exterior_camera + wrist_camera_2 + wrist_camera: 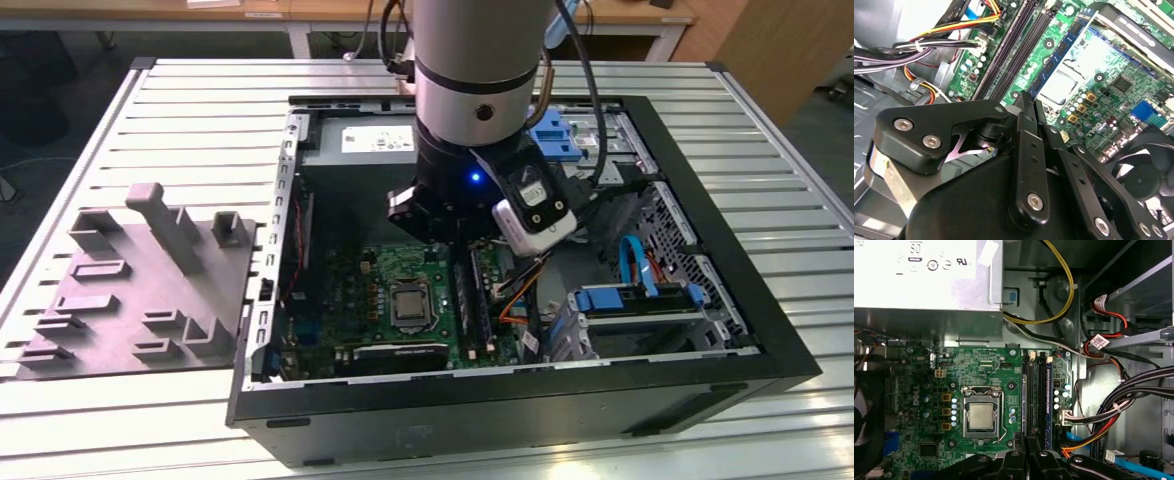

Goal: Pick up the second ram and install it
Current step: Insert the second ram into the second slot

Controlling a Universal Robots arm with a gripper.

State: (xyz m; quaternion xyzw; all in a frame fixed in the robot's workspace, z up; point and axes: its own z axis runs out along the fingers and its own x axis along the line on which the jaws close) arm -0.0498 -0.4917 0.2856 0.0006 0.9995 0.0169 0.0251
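In the exterior view my gripper (445,232) is down inside the open computer case (747,330), just over the motherboard (360,290). A long dark stick, which I take for the second ram (469,300), stands on edge among the memory slots (1037,400) and runs out from under the gripper. In both wrist views the gripper (1029,102) (1029,452) has its black fingers (1026,145) drawn together, lined up with those slots. Whether the fingertips touch the stick is hidden.
A grey fixture tray (134,290) with upright blocks lies on the slatted table at the exterior view's left. The grey power supply (924,275) sits beyond the board. The processor socket (980,416), a fan (1144,175) and cable bundles (1114,410) flank the slots.
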